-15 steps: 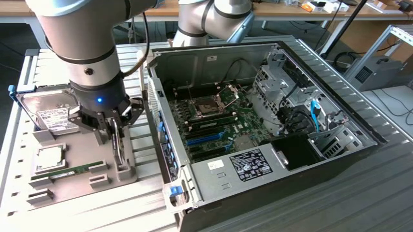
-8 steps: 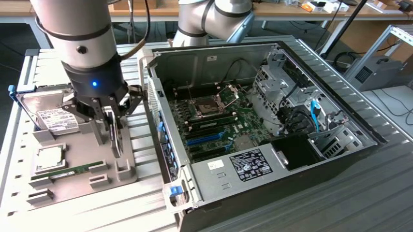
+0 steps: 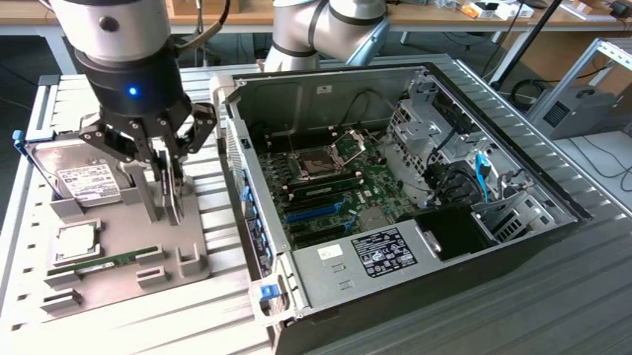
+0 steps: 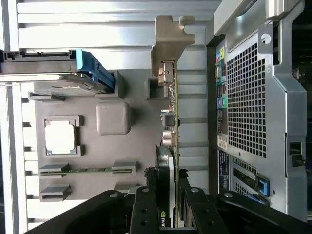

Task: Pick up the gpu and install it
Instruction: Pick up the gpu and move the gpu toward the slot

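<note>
The gpu stands on edge over the grey holder tray, at the exterior view's left, beside the open computer case. My gripper reaches straight down with one finger on each side of the card. In the wrist view the gpu runs edge-on away from the gripper. Its silvery end bracket is at the far end and its dark cooler is clamped between the black fingers. I cannot tell whether the card's lower edge still rests in the tray.
The tray also holds a silver hard drive, a processor chip and a green RAM stick. Inside the case, the motherboard lies face up with blue slots. The case's perforated rear panel is close beside the card.
</note>
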You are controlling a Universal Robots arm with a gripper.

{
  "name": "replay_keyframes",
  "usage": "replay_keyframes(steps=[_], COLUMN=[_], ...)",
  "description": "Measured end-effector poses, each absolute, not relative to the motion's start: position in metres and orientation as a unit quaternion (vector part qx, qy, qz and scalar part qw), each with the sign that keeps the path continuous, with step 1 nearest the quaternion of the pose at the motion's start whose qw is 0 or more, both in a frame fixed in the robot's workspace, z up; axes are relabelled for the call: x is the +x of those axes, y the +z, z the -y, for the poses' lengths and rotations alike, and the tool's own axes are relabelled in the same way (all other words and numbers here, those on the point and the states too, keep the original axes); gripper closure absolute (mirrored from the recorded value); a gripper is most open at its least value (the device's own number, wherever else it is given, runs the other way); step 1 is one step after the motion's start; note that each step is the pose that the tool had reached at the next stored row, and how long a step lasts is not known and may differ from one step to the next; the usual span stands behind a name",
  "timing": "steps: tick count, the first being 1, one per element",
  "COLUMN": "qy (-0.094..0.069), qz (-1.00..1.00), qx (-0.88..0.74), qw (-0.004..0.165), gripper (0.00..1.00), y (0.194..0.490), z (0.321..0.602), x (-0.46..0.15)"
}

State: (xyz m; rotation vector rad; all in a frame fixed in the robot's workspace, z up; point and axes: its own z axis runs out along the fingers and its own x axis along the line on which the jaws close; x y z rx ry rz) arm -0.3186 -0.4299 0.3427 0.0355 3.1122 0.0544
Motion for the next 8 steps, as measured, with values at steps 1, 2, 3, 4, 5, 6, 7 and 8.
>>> replay_keyframes(steps=[1, 2, 3, 4, 5, 6, 7, 8], qy=[0.017, 0.016, 0.016, 0.015, 0.015, 0.014, 0.013, 0.012], qz=[-1.000, -1.000, -1.000, -1.000, -1.000, -1.000, -1.000, -1.000], qx=[0.011, 0.011, 0.011, 0.011, 0.011, 0.011, 0.011, 0.011], qw=[0.014, 0.014, 0.014, 0.014, 0.014, 0.014, 0.014, 0.014], gripper=[0.73, 0.73, 0.73, 0.73, 0.73, 0.73, 0.73, 0.73], y=[0.348, 0.352, 0.357, 0.362, 0.366, 0.371, 0.375, 0.381], z=[0.430, 0.430, 0.430, 0.430, 0.430, 0.429, 0.429, 0.429], x=[-0.319, -0.319, -0.319, -0.319, -0.319, -0.319, -0.319, -0.319])
